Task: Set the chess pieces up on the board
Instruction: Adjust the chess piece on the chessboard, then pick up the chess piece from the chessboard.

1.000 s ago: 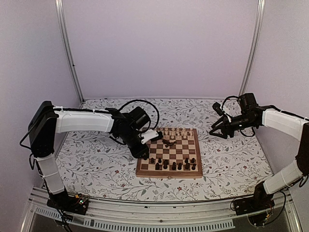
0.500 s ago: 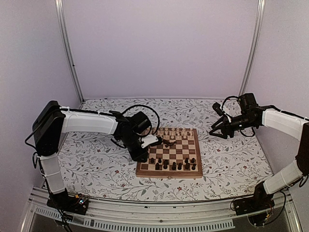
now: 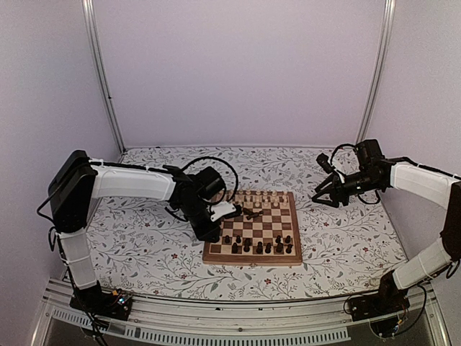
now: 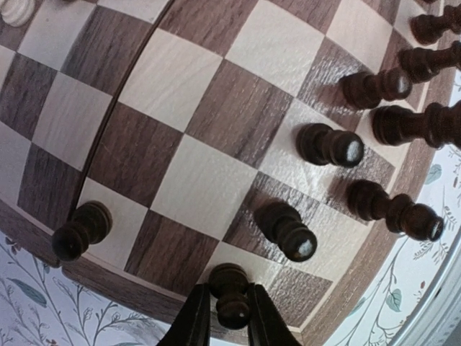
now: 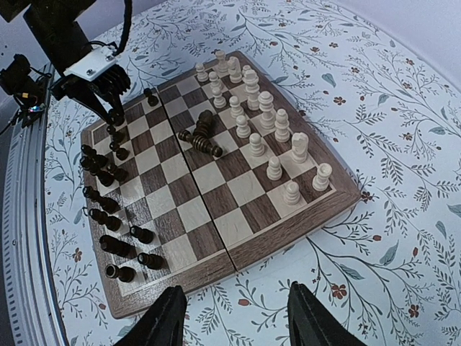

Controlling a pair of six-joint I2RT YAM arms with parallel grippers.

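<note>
Rows of dark pieces (image 3: 259, 246) stand along the board's (image 3: 252, 262) near edge, with gaps among them. At the board's left edge, the left gripper (image 4: 225, 310) is closed down narrow, its 2 fingers (image 4: 193, 321) pressed on either side of a dark pawn (image 4: 229, 281) that stands on an edge square. Just past the board's centre seam, a few fallen dark pieces (image 5: 202, 137) lie on their sides, touching one another. Pale pieces (image 5: 266, 130) stand in the board's 2 far rows. Right of the board's far corner, above the floral table (image 3: 144, 223), the right gripper (image 5: 238, 317) hangs spread wide and holds nothing.
</note>
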